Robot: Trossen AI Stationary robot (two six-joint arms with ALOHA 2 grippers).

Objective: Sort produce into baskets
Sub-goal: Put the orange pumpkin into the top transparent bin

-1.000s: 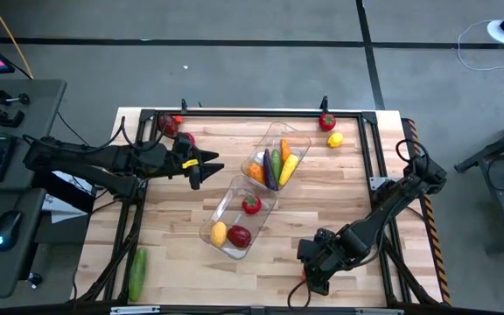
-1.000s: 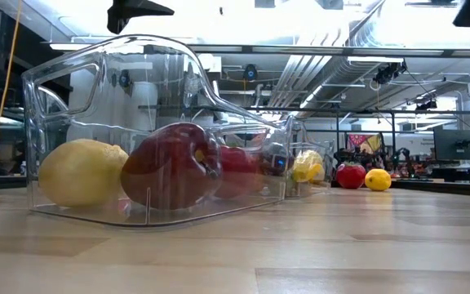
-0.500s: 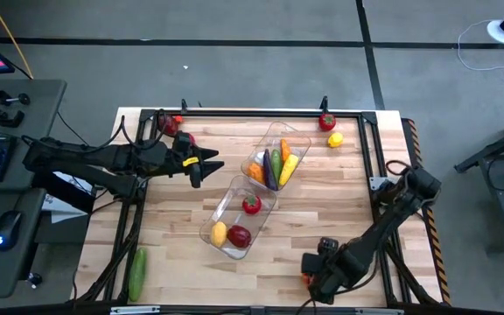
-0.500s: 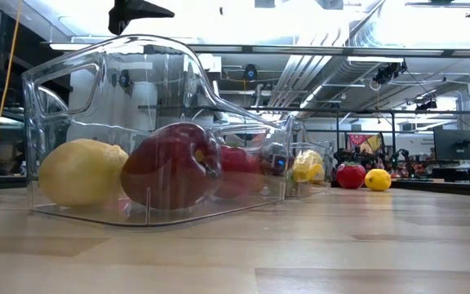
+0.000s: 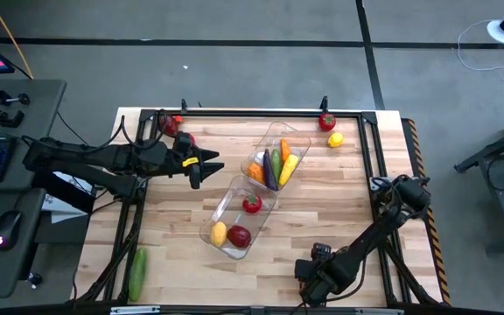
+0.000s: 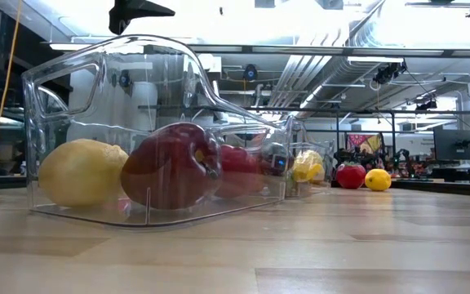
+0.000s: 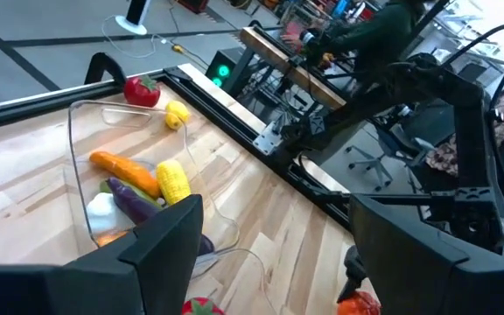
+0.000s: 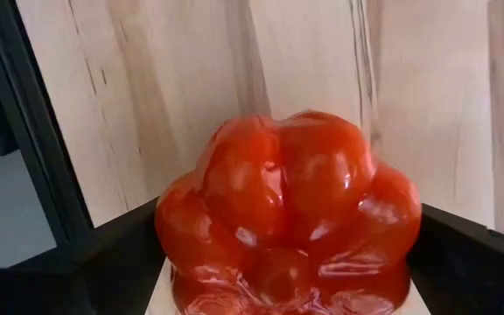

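- The right gripper [image 5: 309,282] is low at the near edge of the table [image 5: 339,188], about 5 o'clock from the table's centre. In the right wrist view its two dark fingers [image 8: 471,254] stand on both sides of a red lobed pepper [image 8: 287,210] but are wide open, so it is not yet grasping this fruit just above the wood.
- The left gripper [image 5: 206,164] hangs over the table at about 9 o'clock, with its fingers [image 7: 160,249] spread apart and holding nothing.
- The two baskets lie end to end, long axes from 1 o'clock to 7 o'clock. The far basket [image 5: 297,140] holds carrot, cucumber, eggplant and corn, all lying along this same axis.
- The near basket [image 5: 220,210] holds a lemon [image 5: 219,233], a dark red apple [image 5: 239,235] and a tomato [image 5: 251,205].
- A red tomato [image 5: 326,122] and a second lemon [image 5: 335,139] lie at the far edge, about 1 o'clock.
- One cucumber [image 5: 136,273] lies off the left edge, pointing to 12 o'clock.
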